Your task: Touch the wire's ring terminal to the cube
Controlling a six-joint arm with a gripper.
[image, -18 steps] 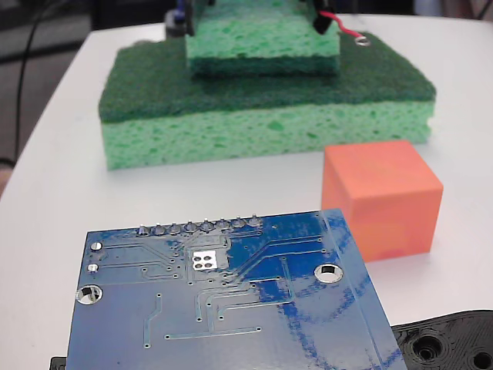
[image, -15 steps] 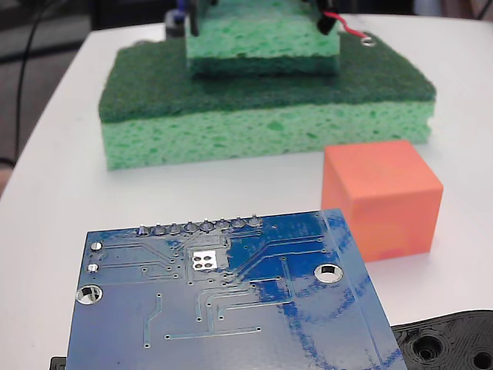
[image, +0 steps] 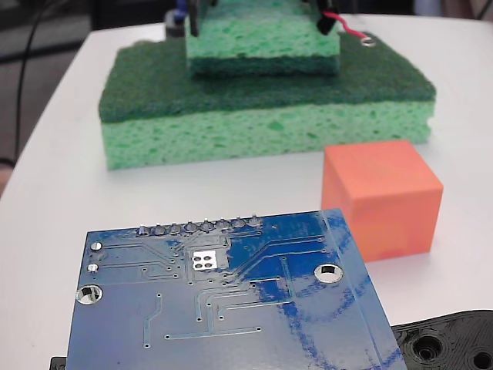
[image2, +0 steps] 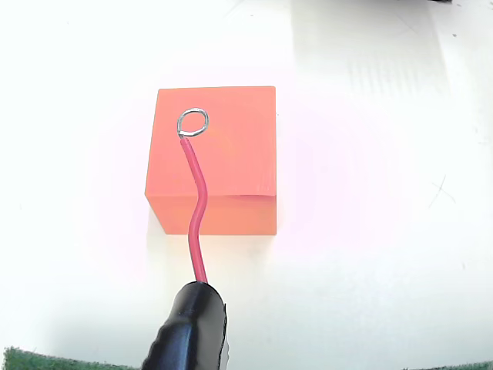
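White tabletop, orange cube (image: 381, 199) front right in fixed view, beside blue circuit board (image: 223, 301) and green sponges (image: 266, 116). Wire (image: 345, 28) with ring terminal (image: 369, 41) shifted right since 0.6 s ago, then held. Ring high above cube, no contact. Gripper fingers unseen; grip state undeterminable.

I can't see my gripper's fingers in either view; the fixed view cuts the arm off at the top edge, leaving only dark bits above the upper sponge (image: 262, 42). From the wrist view I can't tell whether the ring terminal (image2: 192, 122) touches the cube (image2: 223, 146) or hangs above it. The wire (image2: 196, 208) vanishes into its black sleeve (image2: 189, 331), cropped at the bottom. The blue circuit board (image: 223, 301) hides the cube's lower left corner and runs off frame.
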